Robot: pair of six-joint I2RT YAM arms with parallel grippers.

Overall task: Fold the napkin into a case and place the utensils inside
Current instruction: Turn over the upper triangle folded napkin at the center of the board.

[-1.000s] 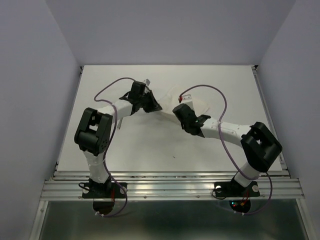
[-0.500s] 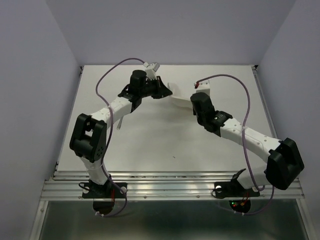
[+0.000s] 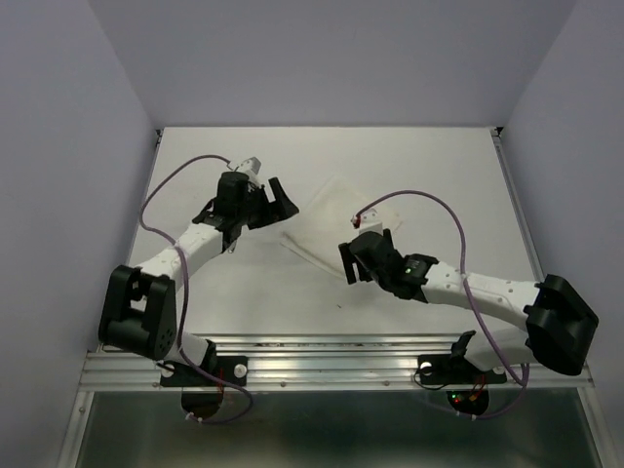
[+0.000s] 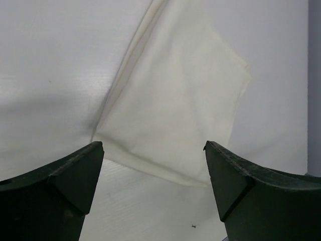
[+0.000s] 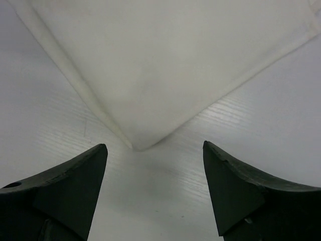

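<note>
The napkin (image 3: 341,214) lies on the white tabletop (image 3: 444,166), a little beyond the middle, between the two arms and turned at a diagonal so that its corners point toward the sides and the near edge. It is a thin, soft sheet, off-white to pale cream, only slightly warmer in tone than the surface under it, which makes its outline faint from above. From the left wrist it appears as a four-sided shape with faint creases crossing it. One long side is bordered by a doubled strip, and a soft shadow runs along that strip. Its far corner is a little uneven. From the right wrist one corner points straight at the camera. A narrow, paler band runs along the side to the left of that corner, where the material appears to lie in more than one layer. The rest of the sheet looks smooth and flat.

The left gripper (image 4: 153,148) stands wide apart with nothing between its dark fingers (image 4: 70,181). It hangs over the near edge of the napkin, which shows in the gap without being pinched. The right gripper (image 5: 154,146) is also spread wide and grips nothing. The napkin's corner sits just ahead of the gap between its fingers (image 5: 241,191), clear of both
</note>
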